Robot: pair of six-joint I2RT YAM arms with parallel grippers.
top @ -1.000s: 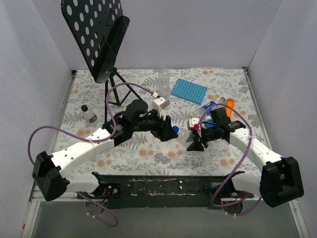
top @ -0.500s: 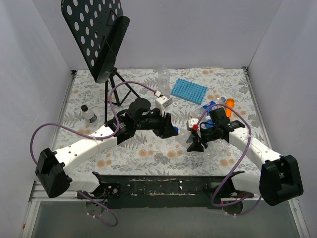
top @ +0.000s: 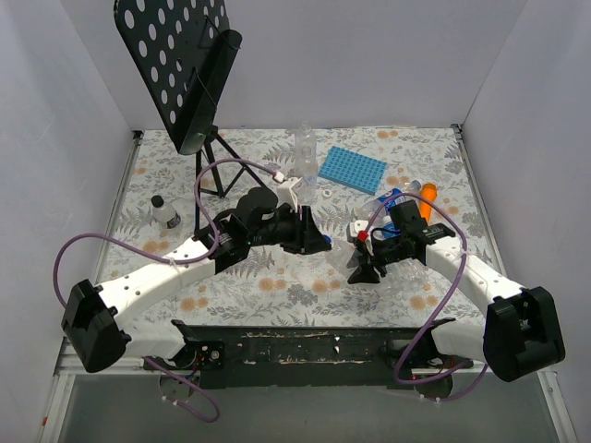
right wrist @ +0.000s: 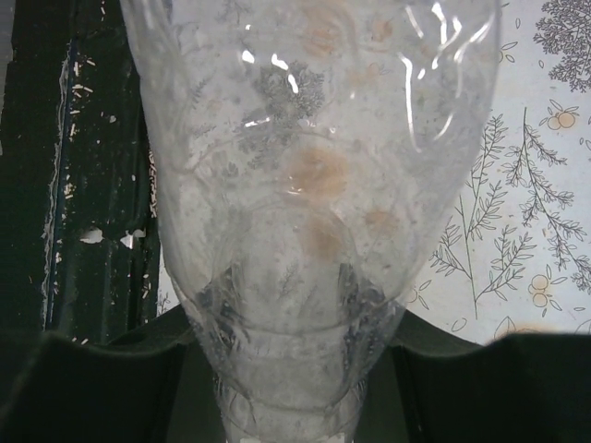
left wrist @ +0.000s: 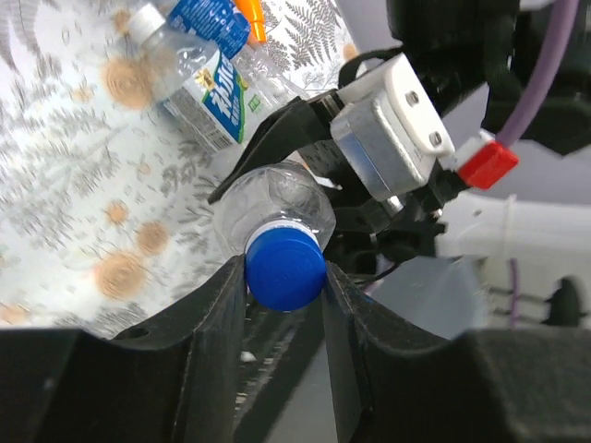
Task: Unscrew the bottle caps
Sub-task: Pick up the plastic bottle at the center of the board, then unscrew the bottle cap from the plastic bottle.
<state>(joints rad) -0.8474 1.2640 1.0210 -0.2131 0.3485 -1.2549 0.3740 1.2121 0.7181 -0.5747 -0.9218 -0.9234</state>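
A clear plain bottle (right wrist: 314, 175) lies held between my two arms above the table's middle (top: 340, 247). My right gripper (right wrist: 309, 378) is shut on the bottle's body near its base; it also shows in the top view (top: 363, 261). My left gripper (left wrist: 284, 277) is shut on the bottle's blue cap (left wrist: 284, 266), one finger on each side; in the top view the gripper (top: 319, 242) partly hides the cap. Further bottles with blue-and-white labels (left wrist: 211, 83), one with a white cap (left wrist: 143, 20), lie behind on the table (top: 392, 198).
An orange stick-shaped object (top: 428, 198) lies by the bottle heap. A blue ridged tray (top: 351, 169) and an upright clear bottle (top: 305, 146) stand at the back. A black music stand (top: 185, 65) is at the back left, a small black-capped vial (top: 164, 212) at the left.
My left wrist has turned about the cap, its white camera block and purple cable swinging to the left. The blue cap, visible in the top view before, is now partly covered. The right arm stays put.
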